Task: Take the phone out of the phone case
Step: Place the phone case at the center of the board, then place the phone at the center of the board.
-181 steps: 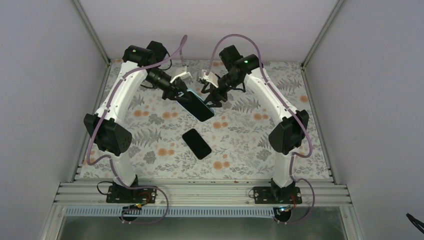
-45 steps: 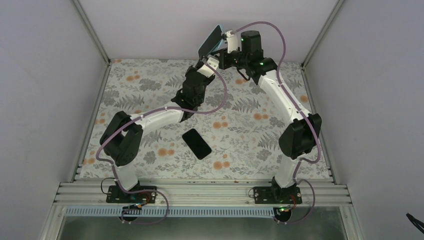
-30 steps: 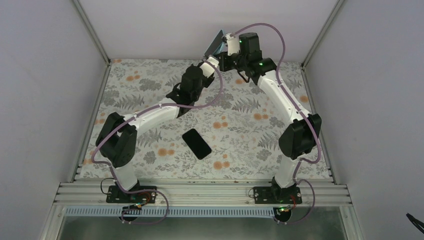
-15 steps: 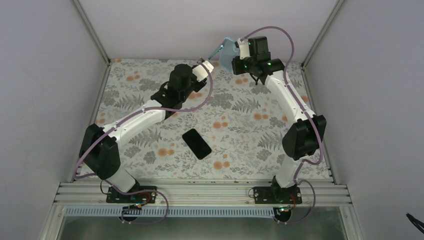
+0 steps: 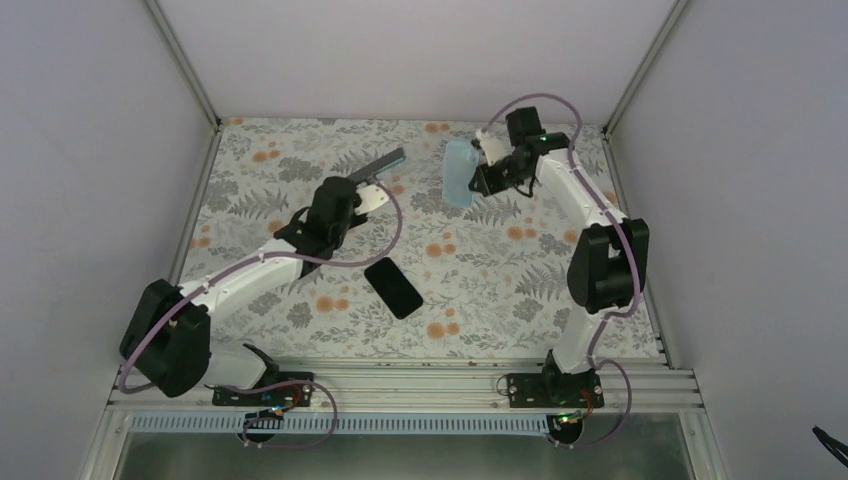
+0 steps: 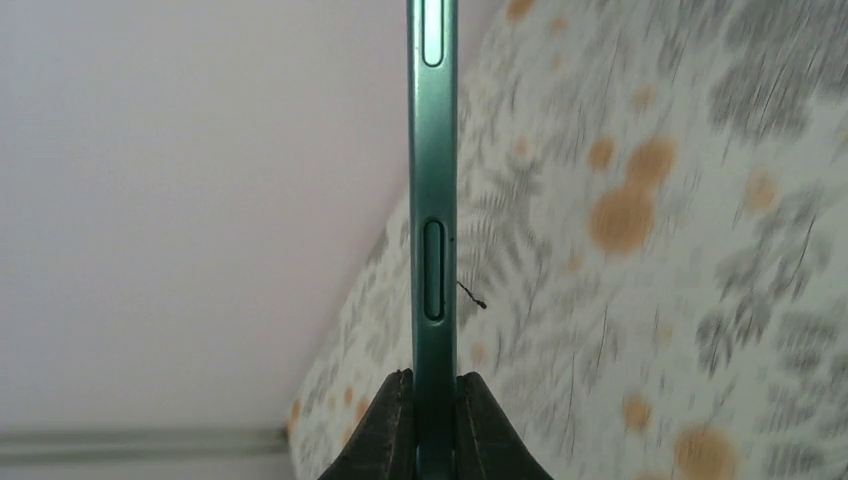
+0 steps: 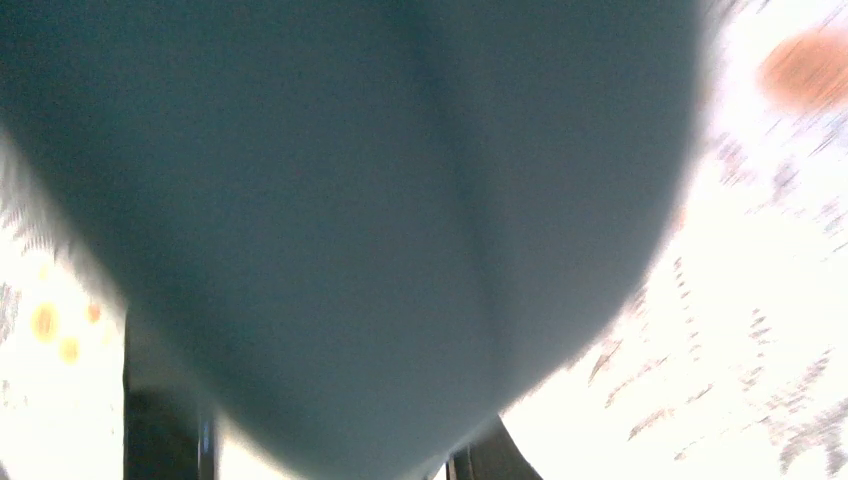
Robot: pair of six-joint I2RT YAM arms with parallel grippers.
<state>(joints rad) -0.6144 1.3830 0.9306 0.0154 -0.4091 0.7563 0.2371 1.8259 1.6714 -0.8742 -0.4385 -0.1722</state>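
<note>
From above, the job looks done: the phone (image 5: 384, 162) is out and the phone case (image 5: 459, 172) hangs empty. The left gripper (image 5: 364, 184) pinches the phone by one end, in the air over the far half of the tabletop (image 5: 500, 300), left of centre. The right gripper (image 5: 481, 170) is clamped on the case's edge, over the far right part, well apart from the phone. A second phone (image 5: 393, 287), black, lies flat near the middle of the tabletop.

From the left wrist, the phone shows edge-on, a teal side with two buttons. The jaws are pressed on its flat faces at the very end, and most of its length sticks out unsupported.

The right wrist view is a blurred blue-grey wash of case. The grip cannot be read there.

That short hold worries me. A quick swing or a tilted set-down could pivot the phone in the jaws, or let it slip and drop. Lowered carelessly, it might strike the second phone. The limp case could flop or snag as it is let go.

The count is two phones, one case and two arms.
</note>
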